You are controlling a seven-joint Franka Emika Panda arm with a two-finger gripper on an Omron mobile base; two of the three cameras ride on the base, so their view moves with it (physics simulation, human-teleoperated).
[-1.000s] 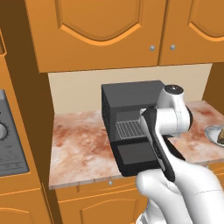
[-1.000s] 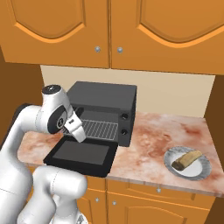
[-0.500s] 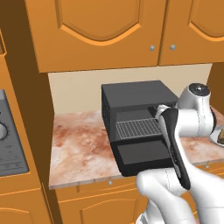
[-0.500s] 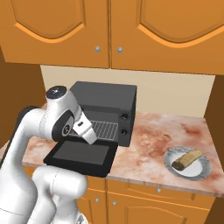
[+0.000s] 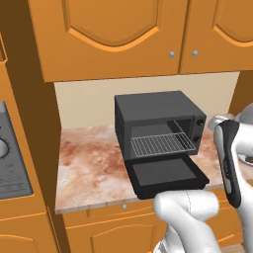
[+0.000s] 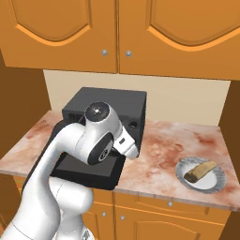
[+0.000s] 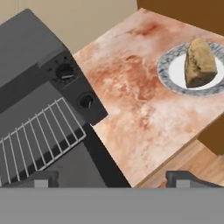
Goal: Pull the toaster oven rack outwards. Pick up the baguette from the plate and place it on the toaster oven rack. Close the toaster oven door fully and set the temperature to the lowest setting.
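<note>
While the toaster oven door (image 5: 167, 175) lies folded down flat and the toaster oven rack (image 5: 163, 144) projects from the toaster oven (image 5: 157, 118), the gripper (image 7: 111, 177), fingers spread apart and empty, hangs over the counter (image 7: 144, 105), with the baguette (image 7: 199, 63) on the plate (image 7: 173, 72).

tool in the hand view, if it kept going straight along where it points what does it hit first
Probably the bare marble counter between the toaster oven and the plate. The open tool aims there, though depth is unclear.
</note>
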